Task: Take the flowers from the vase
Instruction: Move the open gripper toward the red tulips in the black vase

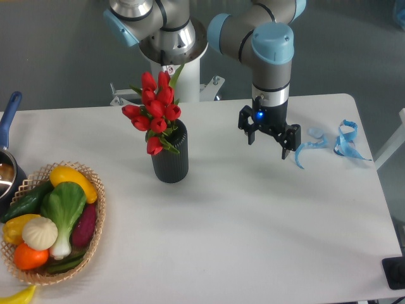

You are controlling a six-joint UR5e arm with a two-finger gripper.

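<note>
The white worktop [253,215] fills most of the view and carries every object described here.

The robot arm [269,38] enters from the top edge. Its grey links and pale blue joint caps descend to a vertical wrist section right of centre. A blue indicator light shows on the wrist just above the tool.

A woven basket [95,221] rests at the left edge of the worktop. It holds vegetables in yellow, green, purple, white and orange. A dark pot [7,174] with a blue handle sits just behind the basket and is cut off by the left edge of the frame.

The vase [169,158] stands upright on the worktop, left of centre. It is black, cylindrical and vertically ribbed.

The flowers [155,111] stand in the vase. The bunch consists of red tulip buds with green leaves. One bud droops over the front rim of the vase, and the remaining buds rise above the mouth and lean slightly left.

The pincer [268,140] hangs from the wrist, well apart from the vase on its right side. Its two black fingers point downward and are spread, with a clear gap between them. The fingers hold nothing. The fingertips do not touch the worktop.

A curly blue ribbon [335,142] lies on the worktop near the right edge. One curl of it ends just beside the pincer's right-hand finger as viewed.
</note>
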